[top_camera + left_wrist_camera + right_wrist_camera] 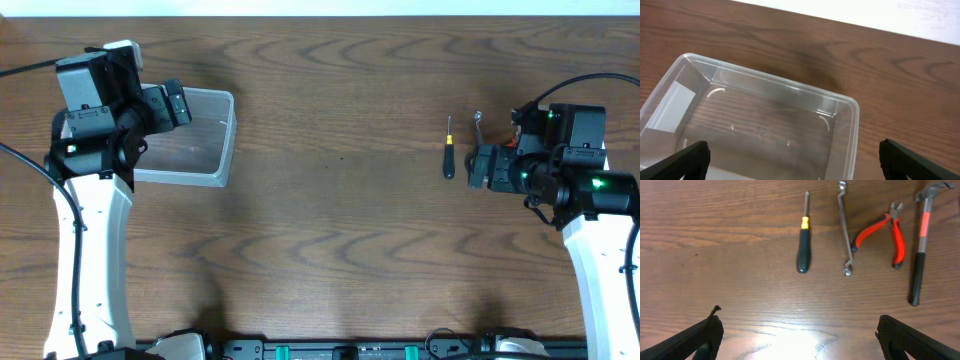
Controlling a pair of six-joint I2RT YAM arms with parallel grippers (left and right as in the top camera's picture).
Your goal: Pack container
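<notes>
Left end effector [799, 162] released, jaws wide, hovering over container [785, 86]; container empty, just below and ahead. Right end effector [800, 337] released, holding nothing. Screwdriver [803, 250], wrench [843, 227], pliers [887, 230], hammer [920, 255] in row on counter [740, 280] ahead. Nothing packed yet, all four tools left

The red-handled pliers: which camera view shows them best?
The right wrist view: the pliers lie whole between a wrench and a hammer. Overhead, the right arm covers them almost wholly. The left wrist view faces the container instead.

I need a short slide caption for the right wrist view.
Open right tool facing screwdriver, wrench, red pliers and hammer laid side by side on wooden table.
</notes>
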